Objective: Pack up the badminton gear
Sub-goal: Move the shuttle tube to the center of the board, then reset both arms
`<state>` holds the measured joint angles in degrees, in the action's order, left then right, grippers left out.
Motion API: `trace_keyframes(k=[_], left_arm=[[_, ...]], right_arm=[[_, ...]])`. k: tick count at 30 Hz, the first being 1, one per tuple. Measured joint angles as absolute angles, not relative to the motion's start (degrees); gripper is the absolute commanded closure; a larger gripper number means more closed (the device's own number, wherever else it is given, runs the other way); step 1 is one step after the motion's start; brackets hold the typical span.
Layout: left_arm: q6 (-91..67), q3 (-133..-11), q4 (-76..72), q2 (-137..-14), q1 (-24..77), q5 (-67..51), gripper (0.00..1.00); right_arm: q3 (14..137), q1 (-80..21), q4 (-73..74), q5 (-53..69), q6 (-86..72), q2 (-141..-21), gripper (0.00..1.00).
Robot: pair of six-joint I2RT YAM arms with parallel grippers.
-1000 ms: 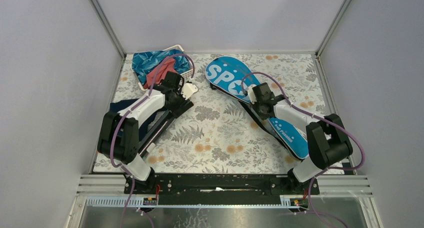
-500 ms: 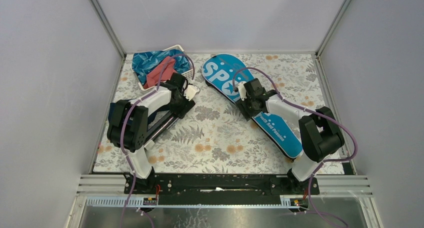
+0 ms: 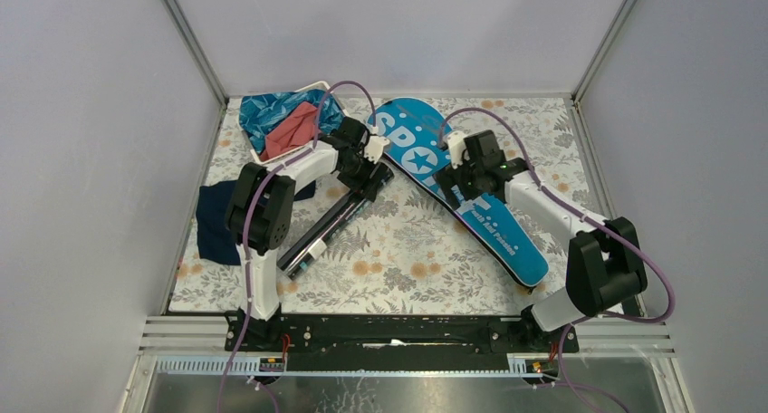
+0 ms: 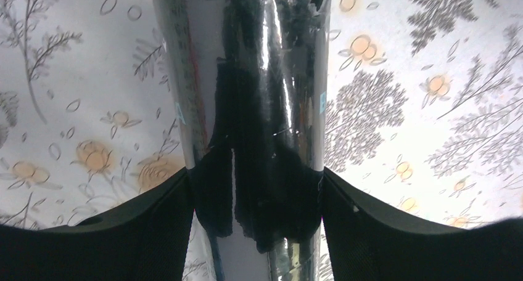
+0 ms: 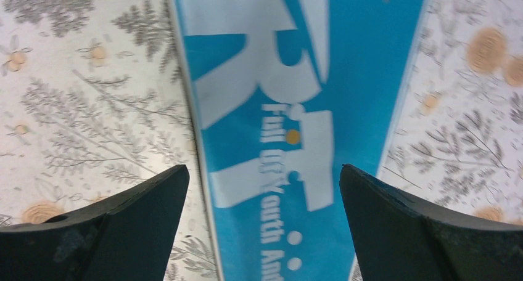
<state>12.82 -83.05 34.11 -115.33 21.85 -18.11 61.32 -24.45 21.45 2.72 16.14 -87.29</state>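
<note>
Fingers (image 4: 123, 232) of the left gripper (image 4: 254, 170) press against both sides of the long black tube (image 3: 331, 227), gripping it close to its far end. The tube lies slanted on the floral table cover (image 3: 398, 259), with its near end pointing toward the near left. The right gripper (image 5: 264, 182) hangs with its jaws spread wide over the blue bag (image 3: 512, 241), straddling the white lettering. The bag lies flat on a diagonal, wide end at the far middle and narrow end at the near right. A white basket (image 3: 317, 86) of cloths sits in the far left corner, and a navy cloth (image 3: 213, 227) lies by the left edge.
</note>
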Motion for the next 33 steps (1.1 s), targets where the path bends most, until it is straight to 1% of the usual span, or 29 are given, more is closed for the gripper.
trace_keyframes(k=[1,2,4,5,8,14,21,29,33], left_arm=[[12.12,-83.68,33.91,-115.77,22.04,-18.37,0.32],[11.68,-83.96,33.52,-115.98,22.13,-18.52,0.22],[11.05,-84.07,32.88,-116.03,22.20,-18.70,0.07],[10.74,-84.05,32.53,-115.96,22.20,-18.72,0.02],[10.39,-83.00,31.22,-114.76,22.17,-18.90,0.01],[11.84,-79.92,31.20,-108.51,21.37,-19.68,0.01],[14.44,-75.99,31.55,-98.83,16.80,-22.70,0.01],[14.85,-72.53,31.51,-91.59,10.90,-24.08,0.01],[14.79,-71.68,30.96,-88.68,8.64,-24.27,0.01]], right_arm=[[61.32,-22.96,21.65,2.83,16.29,-86.70,0.00],[61.32,-21.23,21.82,3.11,16.60,-86.32,0.00],[61.32,-18.79,22.26,3.27,17.19,-86.19,0.00],[61.30,-17.39,22.63,3.62,17.72,-86.19,0.00],[60.99,-15.05,23.83,4.14,19.25,-86.21,0.01],[59.07,-14.96,25.08,6.28,21.58,-86.32,0.04],[57.12,-15.99,24.71,7.81,22.17,-89.12,0.06],[55.92,-21.43,22.22,4.93,22.26,-93.95,0.06],[56.38,-21.65,22.02,4.56,22.06,-94.13,0.03]])
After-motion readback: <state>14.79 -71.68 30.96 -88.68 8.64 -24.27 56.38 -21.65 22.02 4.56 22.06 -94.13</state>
